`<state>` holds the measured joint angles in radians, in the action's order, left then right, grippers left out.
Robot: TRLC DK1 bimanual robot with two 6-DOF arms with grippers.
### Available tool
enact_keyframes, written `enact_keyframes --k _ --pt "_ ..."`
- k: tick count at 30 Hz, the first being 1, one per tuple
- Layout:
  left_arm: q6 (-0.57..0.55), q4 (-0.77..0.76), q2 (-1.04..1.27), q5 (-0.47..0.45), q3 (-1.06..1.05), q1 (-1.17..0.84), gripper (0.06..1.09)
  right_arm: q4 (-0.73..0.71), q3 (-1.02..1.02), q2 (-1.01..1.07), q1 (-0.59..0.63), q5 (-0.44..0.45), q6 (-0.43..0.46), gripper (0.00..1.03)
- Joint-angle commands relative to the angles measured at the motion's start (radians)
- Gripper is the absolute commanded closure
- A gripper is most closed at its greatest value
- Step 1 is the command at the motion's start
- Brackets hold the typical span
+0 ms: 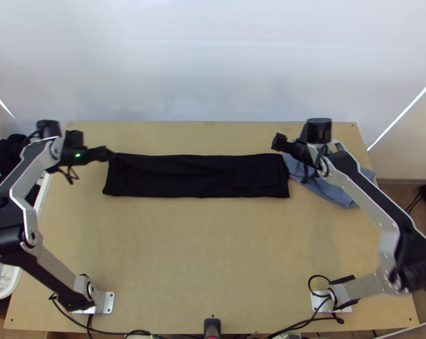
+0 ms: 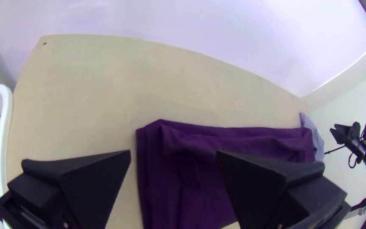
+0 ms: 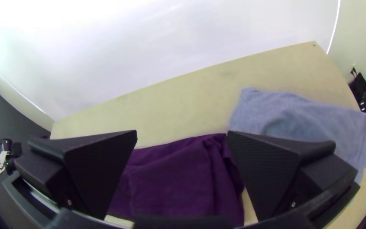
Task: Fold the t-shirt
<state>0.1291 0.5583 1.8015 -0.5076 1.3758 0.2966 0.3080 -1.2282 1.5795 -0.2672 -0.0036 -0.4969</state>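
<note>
The black t-shirt lies folded into a long, flat strip across the table, looking purple in the wrist views. At its left end, near the far corner, is my left gripper; in the left wrist view this gripper is open above the end of the shirt, nothing between its fingers. By the strip's right end is my right gripper. In the right wrist view the same gripper stands open over the dark cloth, holding nothing.
A blue-grey cloth lies loosely to the right of the shirt, under the right arm. At the left table edge stands a white bin with dark clothes. Cables lie along the near edge.
</note>
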Motion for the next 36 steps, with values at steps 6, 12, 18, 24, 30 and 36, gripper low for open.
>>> enact_keyframes --k 6,12,18,24,30,36 --pt "0.261 0.035 -0.094 -0.088 -0.176 0.18 0.1 0.14 0.119 -0.19 -0.024 -0.001 -0.017 0.04" --pt "0.307 0.051 -0.079 -0.177 -0.224 0.17 0.1 0.175 0.102 -0.199 -0.058 -0.001 -0.055 0.04" --pt "0.307 0.048 -0.016 -0.247 -0.204 0.15 0.1 0.214 0.085 -0.211 -0.049 -0.001 -0.066 0.04" --pt "0.314 0.032 0.059 -0.252 -0.158 0.144 0.1 0.241 0.095 -0.246 -0.043 -0.001 -0.066 0.04" --pt "0.308 0.0 0.102 -0.25 -0.13 0.142 0.1 0.249 0.107 -0.26 -0.037 -0.001 -0.078 0.04" --pt "0.294 0.0 0.142 -0.249 -0.115 0.128 0.1 0.249 0.107 -0.266 -0.04 -0.001 -0.089 0.04"
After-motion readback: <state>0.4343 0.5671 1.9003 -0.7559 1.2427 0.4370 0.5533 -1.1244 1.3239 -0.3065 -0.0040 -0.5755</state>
